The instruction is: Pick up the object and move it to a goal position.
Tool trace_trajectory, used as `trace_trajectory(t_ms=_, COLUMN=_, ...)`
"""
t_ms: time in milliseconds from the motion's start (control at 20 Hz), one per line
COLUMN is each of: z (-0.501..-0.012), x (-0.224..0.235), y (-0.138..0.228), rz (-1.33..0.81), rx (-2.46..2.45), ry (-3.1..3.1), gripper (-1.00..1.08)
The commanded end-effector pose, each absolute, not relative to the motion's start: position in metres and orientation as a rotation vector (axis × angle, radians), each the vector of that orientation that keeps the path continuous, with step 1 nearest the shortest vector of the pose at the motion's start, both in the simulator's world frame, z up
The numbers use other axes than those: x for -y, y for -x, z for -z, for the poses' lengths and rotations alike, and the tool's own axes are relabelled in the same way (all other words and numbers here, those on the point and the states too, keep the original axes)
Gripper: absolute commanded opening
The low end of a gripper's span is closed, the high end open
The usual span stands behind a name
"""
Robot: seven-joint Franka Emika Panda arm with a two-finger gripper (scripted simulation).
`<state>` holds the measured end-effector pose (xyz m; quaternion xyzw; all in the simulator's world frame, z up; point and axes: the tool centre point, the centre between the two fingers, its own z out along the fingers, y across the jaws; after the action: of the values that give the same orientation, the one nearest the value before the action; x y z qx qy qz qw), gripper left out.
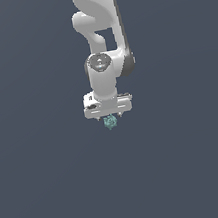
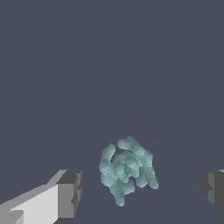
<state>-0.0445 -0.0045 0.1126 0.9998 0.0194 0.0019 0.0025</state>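
Note:
The object (image 2: 127,169) is a small teal-green lumpy clump with a bumpy surface, lying between my two grey fingertips in the wrist view. My gripper (image 2: 141,189) is open, with a wide gap on each side of the clump and neither pad touching it. In the exterior view the white arm points straight down, and the object (image 1: 111,122) shows just under the gripper (image 1: 110,117), whose fingers are mostly hidden by the hand.
Only a plain dark grey-blue surface (image 1: 192,167) surrounds the arm. No goal marker shows in either view.

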Motion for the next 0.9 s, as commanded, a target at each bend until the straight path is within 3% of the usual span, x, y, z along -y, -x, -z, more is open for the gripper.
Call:
trace_trajectory(t_ms=0, z=-0.103, x=0.004, y=0.054, rz=-0.004, rx=-0.058, ry=-3.138, gripper=1.00)
trace_trajectory(t_ms=850, z=-0.070, x=0.004, y=0.067, rz=0.001, rx=-0.055, ry=-3.141, gripper=1.00)
